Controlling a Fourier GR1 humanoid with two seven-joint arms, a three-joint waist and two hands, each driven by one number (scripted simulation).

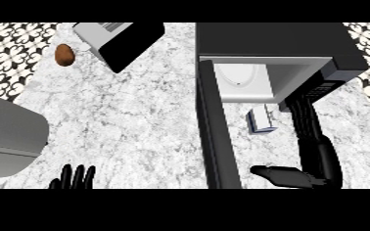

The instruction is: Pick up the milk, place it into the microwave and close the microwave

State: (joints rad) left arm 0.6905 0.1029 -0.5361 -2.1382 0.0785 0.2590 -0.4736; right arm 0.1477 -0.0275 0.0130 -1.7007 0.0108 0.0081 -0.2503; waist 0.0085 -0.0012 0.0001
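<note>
— Right hand (312,149) is stretched out straight beside the milk (262,119), fingers reaching toward the microwave (289,41), thumb splayed low; we hold nothing.

— And the milk?

— It sits on the table (130,122) just in front of the microwave's open mouth, between the swung-out door (217,137) and our fingers.

— So we're at the pick-up step?

— We judge so: the carton isn't yet grasped. Next we must curl round it, lift, and set it on the white plate (242,76) inside.

— Left hand (72,177)?

— Resting open at the lower edge, fingers up. A potato (64,54) lies far off.
</note>
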